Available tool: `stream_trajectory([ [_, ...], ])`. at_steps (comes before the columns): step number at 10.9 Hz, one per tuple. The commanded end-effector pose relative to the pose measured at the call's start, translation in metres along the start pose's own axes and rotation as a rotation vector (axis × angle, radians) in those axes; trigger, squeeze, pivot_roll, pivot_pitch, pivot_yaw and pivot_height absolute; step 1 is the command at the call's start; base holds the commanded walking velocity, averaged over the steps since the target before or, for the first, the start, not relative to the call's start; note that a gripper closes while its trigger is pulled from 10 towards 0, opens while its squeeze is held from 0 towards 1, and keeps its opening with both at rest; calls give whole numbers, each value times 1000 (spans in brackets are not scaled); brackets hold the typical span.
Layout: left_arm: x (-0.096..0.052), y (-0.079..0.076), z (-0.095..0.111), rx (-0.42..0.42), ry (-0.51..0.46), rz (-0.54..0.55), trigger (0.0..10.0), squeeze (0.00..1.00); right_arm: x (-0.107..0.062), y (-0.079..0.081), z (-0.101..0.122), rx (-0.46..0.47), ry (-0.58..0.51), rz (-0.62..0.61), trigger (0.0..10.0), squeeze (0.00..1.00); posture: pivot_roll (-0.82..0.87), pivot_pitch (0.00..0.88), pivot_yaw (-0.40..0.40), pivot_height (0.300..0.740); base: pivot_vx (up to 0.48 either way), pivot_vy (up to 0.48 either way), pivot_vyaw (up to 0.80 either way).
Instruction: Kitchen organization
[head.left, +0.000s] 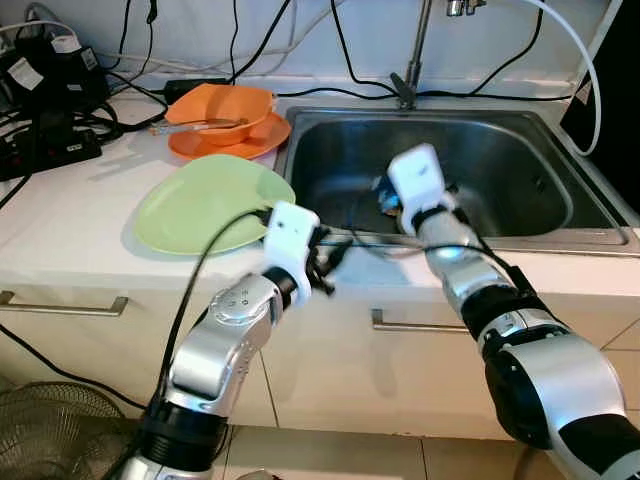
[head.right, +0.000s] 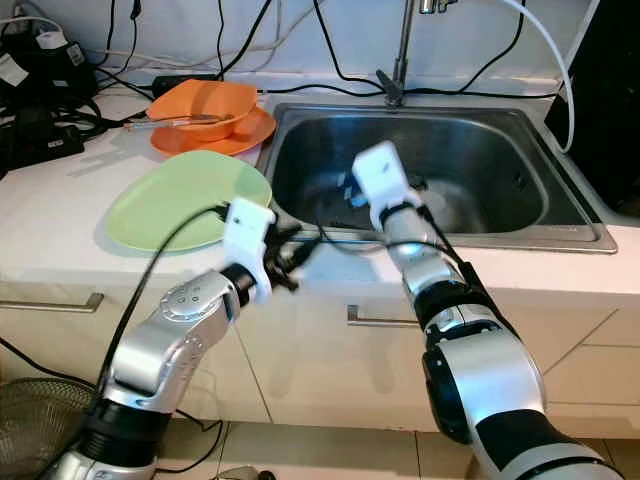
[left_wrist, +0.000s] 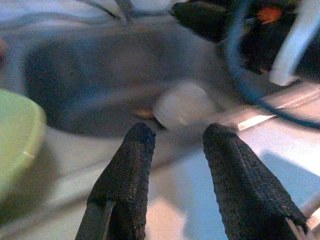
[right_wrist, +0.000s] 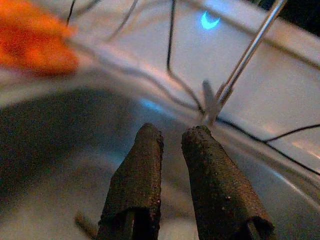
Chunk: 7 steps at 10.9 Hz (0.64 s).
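Note:
A pale green plate (head.left: 210, 205) lies on the white counter, left of the steel sink (head.left: 520, 236). Behind it an orange bowl (head.left: 228, 104) sits on an orange plate (head.left: 215, 146), with a utensil (head.left: 200, 125) lying in the bowl. My left gripper (head.left: 333, 256) hovers open over the counter's front edge, between the green plate and the sink, and holds nothing. My right gripper (right_wrist: 173, 132) hovers above the sink basin, its fingers drawn close together with nothing between them. Its white wrist housing (head.left: 418, 178) hides the fingertips from the head camera. A small dark item (head.left: 385, 198) lies on the sink floor.
The faucet (head.left: 412, 60) stands behind the sink. Black cables and power strips (head.left: 50, 110) crowd the back left of the counter. A dark appliance (head.left: 612, 90) stands at the right edge. Drawer handles (head.left: 60, 303) run below the counter, and a fan grille (head.left: 50, 430) stands on the floor.

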<state>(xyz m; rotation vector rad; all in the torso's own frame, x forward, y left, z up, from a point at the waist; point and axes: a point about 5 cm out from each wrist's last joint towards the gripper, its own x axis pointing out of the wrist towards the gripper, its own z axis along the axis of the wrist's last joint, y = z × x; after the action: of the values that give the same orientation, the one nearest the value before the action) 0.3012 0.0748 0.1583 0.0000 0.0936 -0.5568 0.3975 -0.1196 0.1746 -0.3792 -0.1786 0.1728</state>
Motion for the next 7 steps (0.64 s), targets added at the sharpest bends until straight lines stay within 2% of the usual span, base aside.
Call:
stream_trajectory([
  [1, 2, 10, 3, 35, -61, 82, 10000, 0, -1, -5, 8, 95, -73, -40, 10000, 0, 162, 0, 33, 740, 0, 0, 0],
  [2, 2, 15, 11, 37, -118, 126, 10000, 0, -3, -6, 13, 160, -124, -65, 10000, 0, 148, 0, 34, 740, 0, 0, 0],
  [4, 3, 22, 16, 14, -164, 184, 10000, 0, -15, -4, 10, 260, -163, -98, 10000, 0, 142, 0, 32, 740, 0, 0, 0],
  [7, 0, 46, 21, -1, -230, 306, 10000, 0, -49, 11, -4, 393, -150, -108, 10000, 0, 112, 0, 34, 740, 0, 0, 0],
])
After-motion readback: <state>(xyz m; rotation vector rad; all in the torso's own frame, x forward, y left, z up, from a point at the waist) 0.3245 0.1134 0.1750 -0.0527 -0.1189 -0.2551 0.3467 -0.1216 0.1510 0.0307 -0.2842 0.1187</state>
